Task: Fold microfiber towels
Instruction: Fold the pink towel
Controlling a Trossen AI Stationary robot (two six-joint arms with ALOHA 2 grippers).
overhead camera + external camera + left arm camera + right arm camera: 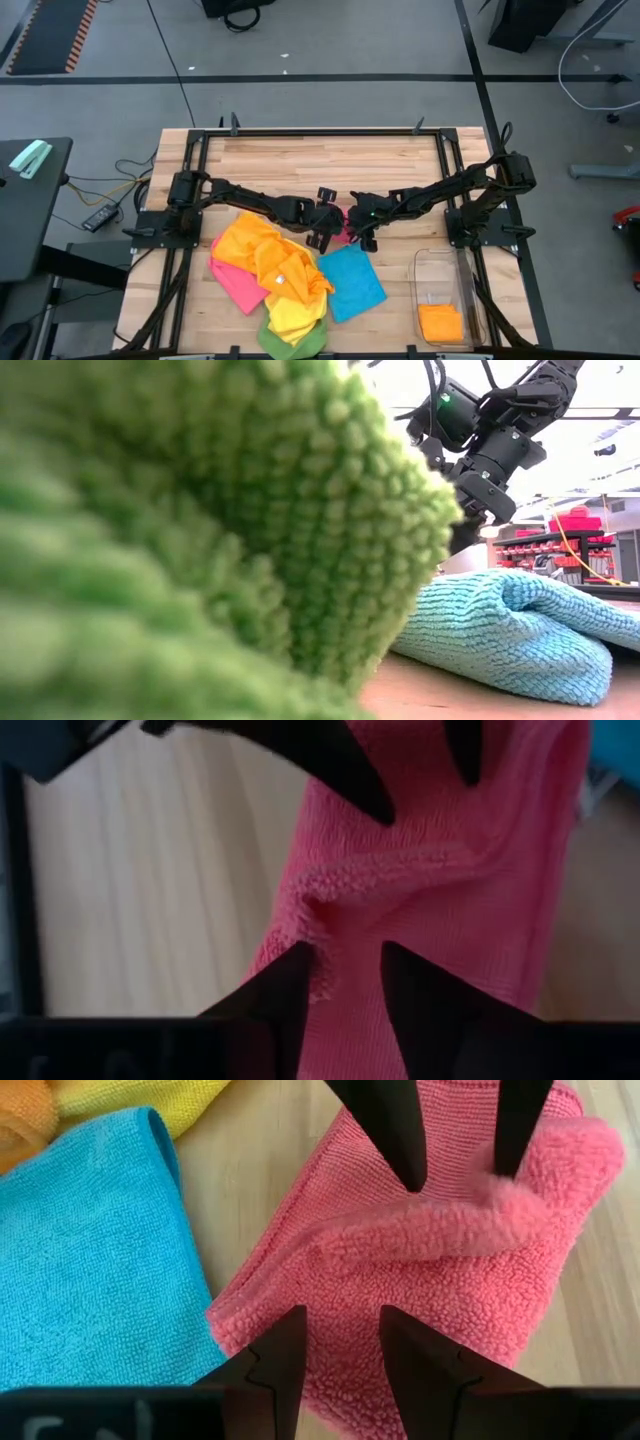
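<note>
Sitting bunched up at the middle of the bench (300,160) is a pink towel (440,1260), fuzzy looped microfiber, folded over so one thick edge rolls across the top. Both claws meet right over it. The left claw (340,965) has its dark pointed fingers narrowly parted on either side of a raised pink ridge; can't tell if they're actually pinching it. The right claw (340,1340) hangs above the same towel from the other side, fingers a little apart with pink pile showing in the gap, not clearly gripping anything.

Both arms reach inward from the bench's side edges, stretched low, wrists nearly touching at center.

Just near of the claws sits a messy heap: an orange towel (262,250) on top, a second pink towel (235,280) under it, a yellow towel (292,312), a green towel (290,343) at the near edge, and a blue towel (350,282) lying flat beside them.

Over on the near right is a clear plastic bin (440,262) with a folded orange cloth (441,322) inside.
</note>
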